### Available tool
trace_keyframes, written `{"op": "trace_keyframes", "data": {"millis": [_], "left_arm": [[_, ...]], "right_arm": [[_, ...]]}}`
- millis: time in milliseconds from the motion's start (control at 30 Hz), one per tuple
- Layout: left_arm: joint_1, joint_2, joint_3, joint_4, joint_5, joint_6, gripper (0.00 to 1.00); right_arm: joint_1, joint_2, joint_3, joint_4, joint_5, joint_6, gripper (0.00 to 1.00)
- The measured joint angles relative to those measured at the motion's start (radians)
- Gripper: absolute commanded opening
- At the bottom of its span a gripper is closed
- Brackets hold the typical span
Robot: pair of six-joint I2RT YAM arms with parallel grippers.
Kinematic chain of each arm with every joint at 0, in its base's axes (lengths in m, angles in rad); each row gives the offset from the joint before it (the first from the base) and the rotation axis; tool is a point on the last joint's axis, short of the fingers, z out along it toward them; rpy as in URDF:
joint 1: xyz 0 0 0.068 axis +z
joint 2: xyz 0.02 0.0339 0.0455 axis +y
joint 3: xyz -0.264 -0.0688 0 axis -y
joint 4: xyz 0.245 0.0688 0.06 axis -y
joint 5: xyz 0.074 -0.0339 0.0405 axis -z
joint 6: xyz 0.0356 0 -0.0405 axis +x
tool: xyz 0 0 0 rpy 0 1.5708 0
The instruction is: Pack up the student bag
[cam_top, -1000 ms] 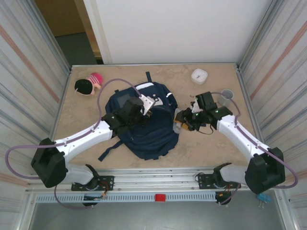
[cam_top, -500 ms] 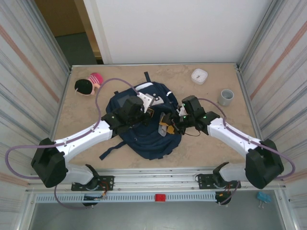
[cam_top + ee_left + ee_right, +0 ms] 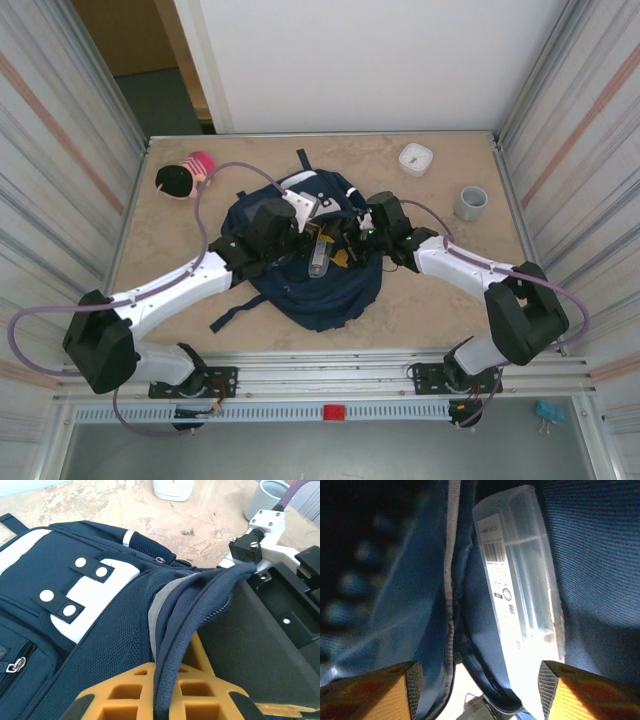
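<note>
The student bag [image 3: 312, 270], a navy backpack with white patches, lies in the middle of the table. My left gripper [image 3: 308, 230] is shut on the rim of its opening [image 3: 172, 645] and holds the flap up, so the grey lining shows. My right gripper [image 3: 346, 243] reaches into the opening from the right, its fingers [image 3: 410, 682] spread wide with nothing between them. A clear plastic case [image 3: 520, 580] with a barcode label lies just ahead of them against the bag's inner fabric. From above, the case [image 3: 318, 255] lies in the bag's mouth.
A pink and black doll [image 3: 183, 175] lies at the back left. A small white box [image 3: 415, 157] and a grey cup [image 3: 471, 202] stand at the back right. Striped walls close in both sides of the table.
My right gripper has moved left from beside the bag into its opening with the clear case and has opened, leaving the case in the bag. My left gripper has kept its hold.
</note>
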Motion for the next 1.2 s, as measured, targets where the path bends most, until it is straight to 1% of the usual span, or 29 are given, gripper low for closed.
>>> {"op": "trace_keyframes", "data": {"millis": [100,167,267,433,500,567,667,767,867,967,1100,1200], "left_arm": [[0.0,-0.002,-0.001,0.0,0.0,0.0,0.07],[0.0,-0.002,-0.002,0.0,0.0,0.0,0.07],[0.0,-0.002,-0.002,0.0,0.001,0.0,0.07],[0.0,-0.002,-0.006,0.014,0.005,-0.011,0.06],[0.0,-0.002,-0.014,0.022,0.007,-0.018,0.06],[0.001,-0.002,-0.018,0.021,0.007,-0.021,0.06],[0.01,-0.006,-0.026,0.022,-0.002,-0.029,0.07],[0.013,-0.026,-0.037,0.022,-0.019,-0.037,0.07],[0.015,-0.043,-0.044,0.022,-0.026,-0.04,0.08],[0.017,-0.046,-0.049,0.022,-0.023,-0.043,0.09],[0.017,-0.045,-0.05,0.021,-0.02,-0.039,0.11],[0.017,-0.043,-0.05,0.021,-0.01,-0.025,0.15]], "right_arm": [[0.01,-0.032,0.002,-0.103,0.024,-0.049,0.6],[0.021,-0.048,0.002,-0.147,0.029,-0.072,0.56],[0.048,-0.048,0.001,-0.16,0.039,-0.09,0.47],[0.092,0.005,0.002,-0.089,0.076,-0.084,0.34],[0.103,0.054,0.006,-0.04,0.096,-0.075,0.31],[0.108,0.103,0.021,0.003,0.103,-0.07,0.3],[0.108,0.166,0.06,0.073,0.11,-0.068,0.3],[0.107,0.175,0.071,0.121,0.123,-0.072,0.36],[0.106,0.151,0.06,0.14,0.127,-0.093,0.42],[0.097,0.065,0.01,0.129,0.129,-0.15,0.49],[0.079,-0.103,-0.034,0.036,0.148,-0.268,0.53],[0.056,-0.219,-0.046,-0.048,0.168,-0.361,0.55]]}}
